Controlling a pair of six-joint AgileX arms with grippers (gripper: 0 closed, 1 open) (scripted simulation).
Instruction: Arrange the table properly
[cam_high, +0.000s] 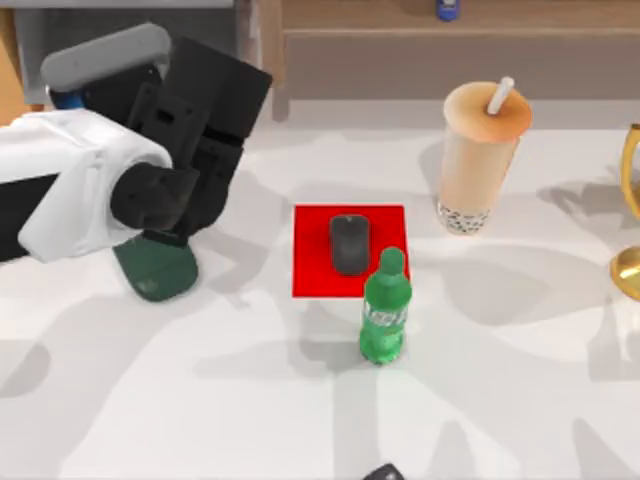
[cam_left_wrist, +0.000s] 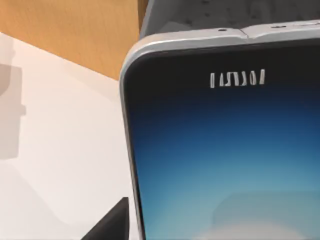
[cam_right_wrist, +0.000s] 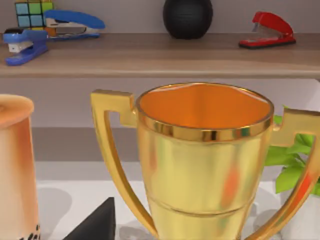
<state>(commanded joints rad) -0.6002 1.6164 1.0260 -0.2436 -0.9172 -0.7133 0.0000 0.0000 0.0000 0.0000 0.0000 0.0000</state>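
On the white table (cam_high: 500, 390), my left gripper (cam_high: 165, 235) is at the left, shut on a dark phone (cam_high: 157, 270) whose lower end sticks out beneath it. The left wrist view has the phone's blue screen (cam_left_wrist: 225, 165) very close, with one dark fingertip (cam_left_wrist: 112, 225) beside its silver edge. At the middle, a black mouse (cam_high: 349, 244) lies on a small red mat (cam_high: 315, 275). A green bottle (cam_high: 385, 310) stands upright at the mat's near right corner. My right gripper (cam_right_wrist: 95, 225) faces a gold trophy (cam_right_wrist: 205, 160).
A bubble tea cup (cam_high: 480, 155) with a straw stands at the back right, and the trophy (cam_high: 630, 220) is at the right edge. A wooden shelf (cam_right_wrist: 160, 55) behind holds staplers, a cube and a black ball. A green plant (cam_right_wrist: 290, 160) is beside the trophy.
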